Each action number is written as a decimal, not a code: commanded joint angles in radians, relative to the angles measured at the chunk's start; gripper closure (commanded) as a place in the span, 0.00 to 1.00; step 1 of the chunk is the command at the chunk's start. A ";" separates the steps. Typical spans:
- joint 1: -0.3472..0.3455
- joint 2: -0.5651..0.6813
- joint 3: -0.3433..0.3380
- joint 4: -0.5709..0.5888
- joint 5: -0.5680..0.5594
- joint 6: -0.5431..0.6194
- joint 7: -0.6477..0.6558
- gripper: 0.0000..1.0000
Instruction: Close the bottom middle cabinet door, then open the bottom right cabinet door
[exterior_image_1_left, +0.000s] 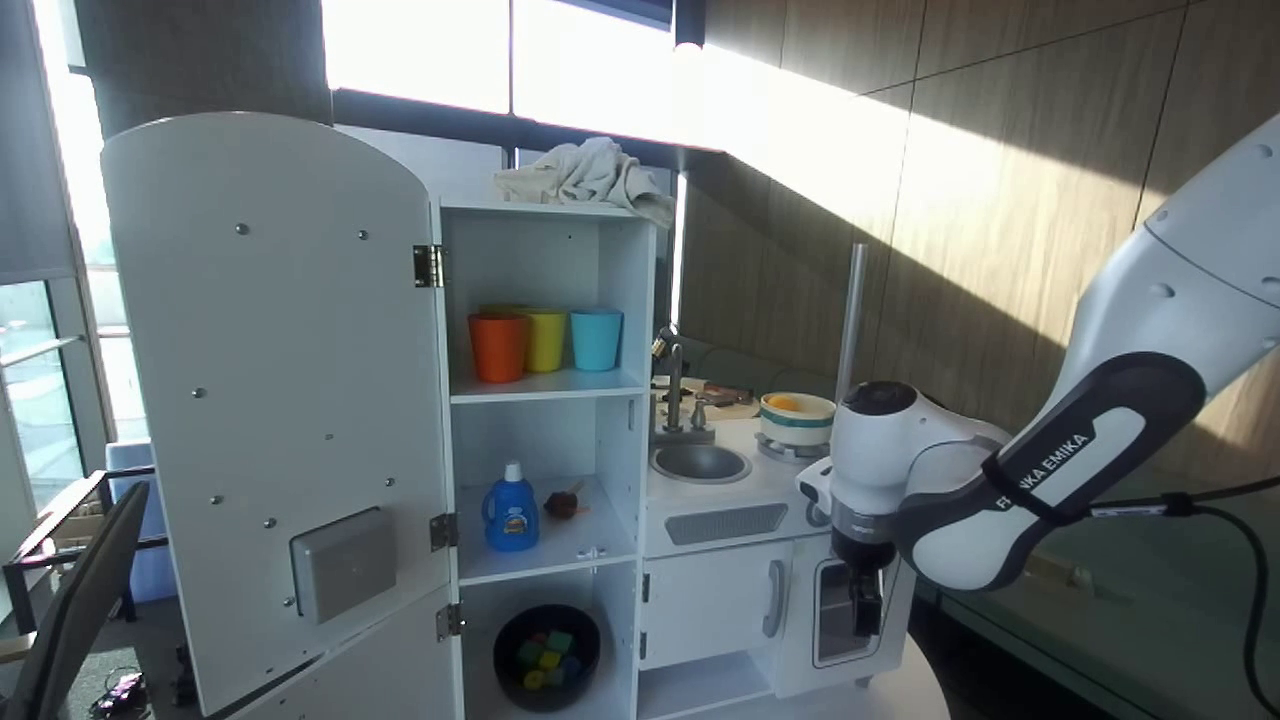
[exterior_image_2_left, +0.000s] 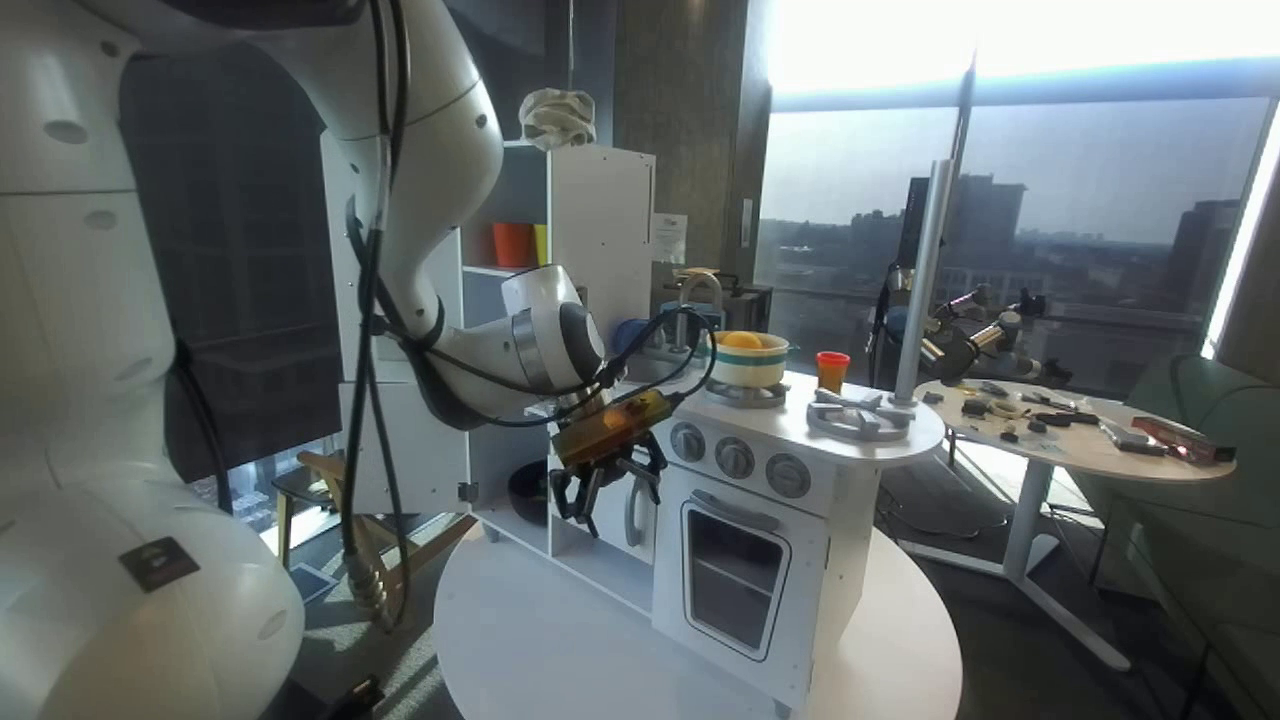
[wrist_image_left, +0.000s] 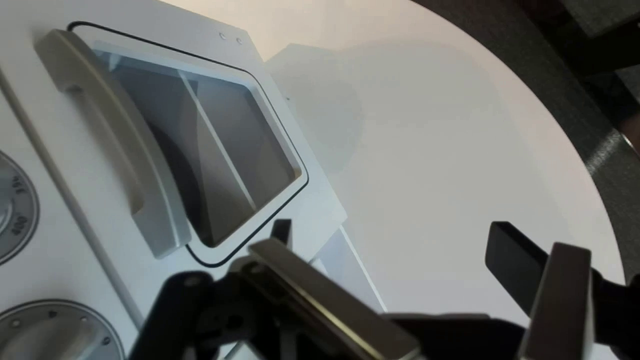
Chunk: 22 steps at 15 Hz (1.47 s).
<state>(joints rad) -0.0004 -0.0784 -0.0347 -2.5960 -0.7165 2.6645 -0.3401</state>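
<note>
Plainly, the black Robotiq gripper (wrist_image_left: 405, 250) is spread wide, its 2 flat-faced fingers (wrist_image_left: 560, 300) well apart, in front of the white toy kitchen (exterior_image_2_left: 850, 550). The bottom middle cabinet door (exterior_image_1_left: 700, 605), a smooth rectangular panel with a bowed grey handle (exterior_image_1_left: 774, 598), sits closed. Just beside it, the bottom right cabinet door (exterior_image_2_left: 740, 575) is closed too, its see-through window (wrist_image_left: 235, 130) round-cornered and thinly outlined in black, its grey handle (wrist_image_left: 137, 150) arched. Above stand 3 round knobs (exterior_image_2_left: 734, 457). A crumpled cloth (exterior_image_1_left: 595, 175) tops the shelved cabinet (exterior_image_1_left: 545, 395).
</note>
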 joint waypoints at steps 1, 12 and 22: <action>-0.033 -0.014 -0.002 0.048 -0.101 0.035 0.063 0.00; -0.085 0.114 -0.027 0.154 -0.223 0.046 0.275 0.00; -0.085 0.215 -0.037 0.241 -0.311 0.043 0.435 0.00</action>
<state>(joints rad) -0.0816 0.0863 -0.0647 -2.4087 -1.0169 2.7070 0.0682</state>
